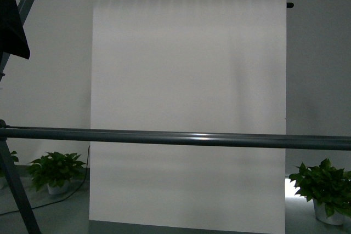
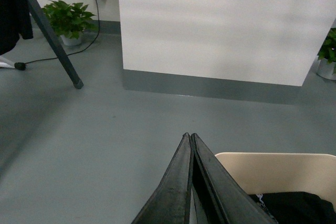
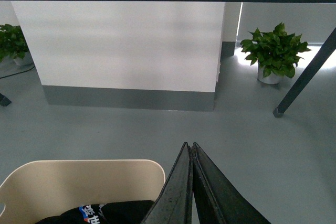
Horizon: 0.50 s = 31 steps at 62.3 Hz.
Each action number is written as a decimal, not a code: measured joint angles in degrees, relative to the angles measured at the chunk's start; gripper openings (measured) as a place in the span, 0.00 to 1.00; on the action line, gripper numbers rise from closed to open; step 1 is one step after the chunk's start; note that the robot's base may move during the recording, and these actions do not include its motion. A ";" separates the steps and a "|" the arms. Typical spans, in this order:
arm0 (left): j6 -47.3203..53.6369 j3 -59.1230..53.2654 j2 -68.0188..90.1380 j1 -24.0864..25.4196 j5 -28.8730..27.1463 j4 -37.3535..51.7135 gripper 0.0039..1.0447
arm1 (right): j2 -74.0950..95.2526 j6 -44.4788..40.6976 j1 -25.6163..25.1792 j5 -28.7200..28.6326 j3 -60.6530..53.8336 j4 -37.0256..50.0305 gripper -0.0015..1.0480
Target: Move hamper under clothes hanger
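The hamper [image 2: 283, 174] stands on the grey floor [image 2: 94, 145] close below the two grippers, its beige rim just beside the left gripper [image 2: 189, 136] in the left wrist view and just beside the right gripper [image 3: 189, 145] in the right wrist view. Dark clothing [image 3: 100, 214] lies inside it. Both pairs of jaws are clenched, tips pressed together, holding nothing. Ahead of the jaws, the clothes hanger [image 1: 175, 138] runs its long horizontal bar across the front view, with a slanted leg [image 2: 52, 38] planted on the floor. A black garment [image 1: 12, 20] hangs at its end. Beyond stands a white panel [image 1: 186, 80], flanked by potted plants [image 3: 272, 52].
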 joint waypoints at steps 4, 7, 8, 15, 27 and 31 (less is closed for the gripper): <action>0.00 -1.38 -2.62 0.00 0.20 -1.40 0.03 | -2.19 0.00 0.00 0.00 -0.76 -1.27 0.02; 0.00 -2.10 -4.44 0.00 0.17 -2.40 0.03 | -3.61 0.00 0.00 0.00 -1.25 -2.19 0.02; 0.00 -2.32 -5.03 0.02 0.17 -2.78 0.03 | -3.87 0.00 0.00 0.02 -1.33 -2.34 0.02; 0.00 -3.21 -7.67 0.02 0.20 -4.48 0.03 | -6.08 0.00 0.00 0.00 -2.05 -3.87 0.02; 0.00 -4.85 -13.70 0.02 0.20 -8.74 0.03 | -10.14 0.00 0.00 0.00 -4.61 -4.92 0.02; 0.00 -6.12 -14.34 0.02 0.28 -7.45 0.03 | -11.06 0.00 0.00 0.04 -4.61 -5.73 0.02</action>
